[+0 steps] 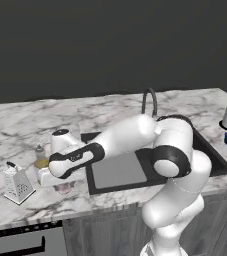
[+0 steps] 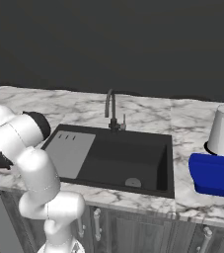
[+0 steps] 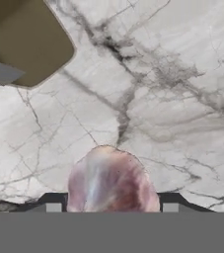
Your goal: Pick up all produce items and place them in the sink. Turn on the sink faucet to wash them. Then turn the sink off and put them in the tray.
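End effector (image 3: 112, 207) fingers flank the pinkish bulb (image 3: 111, 182) on the marble counter (image 3: 172, 99); grip uncertain.

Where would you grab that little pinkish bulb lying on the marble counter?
Across its round middle, coming straight down from above. The pinkish bulb sits low on the marble counter, with open space on both flanks for the fingers, which already stand either side of it.

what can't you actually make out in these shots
- Whether the gripper pinches the pinkish bulb: hand view, fingertips cut off at the bottom.
- Bulb in the left base view: mostly hidden under the hand.
- Blue tray: cut by the right edge.
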### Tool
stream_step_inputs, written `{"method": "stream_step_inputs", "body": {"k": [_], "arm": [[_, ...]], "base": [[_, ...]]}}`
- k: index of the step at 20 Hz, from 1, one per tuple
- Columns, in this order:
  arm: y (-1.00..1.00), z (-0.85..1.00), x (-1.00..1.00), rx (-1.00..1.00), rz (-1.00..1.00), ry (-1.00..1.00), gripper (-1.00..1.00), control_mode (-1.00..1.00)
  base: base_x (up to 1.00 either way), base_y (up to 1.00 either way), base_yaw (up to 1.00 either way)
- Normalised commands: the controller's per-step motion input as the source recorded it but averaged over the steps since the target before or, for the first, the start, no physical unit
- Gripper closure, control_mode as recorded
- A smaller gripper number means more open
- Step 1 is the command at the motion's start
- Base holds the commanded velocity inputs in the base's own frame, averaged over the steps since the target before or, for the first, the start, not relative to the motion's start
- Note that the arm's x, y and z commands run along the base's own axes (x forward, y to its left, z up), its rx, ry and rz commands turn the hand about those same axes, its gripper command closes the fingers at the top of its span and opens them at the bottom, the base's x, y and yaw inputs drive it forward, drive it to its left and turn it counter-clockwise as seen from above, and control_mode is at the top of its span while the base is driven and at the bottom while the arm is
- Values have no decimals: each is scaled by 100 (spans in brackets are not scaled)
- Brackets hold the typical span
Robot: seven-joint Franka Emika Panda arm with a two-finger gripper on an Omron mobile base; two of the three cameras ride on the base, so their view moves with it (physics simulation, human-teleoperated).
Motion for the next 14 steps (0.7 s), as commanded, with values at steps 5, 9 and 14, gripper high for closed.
{"method": "stream_step_inputs", "body": {"k": [5, 9, 14], "arm": [[-33, 99, -7, 0, 0, -6, 100, -100], [-67, 79, 0, 0, 0, 0, 100, -100], [-95, 49, 0, 0, -3, 0, 100, -100]], "base": [[0, 0, 0], [0, 0, 0], [0, 0, 0]]}}
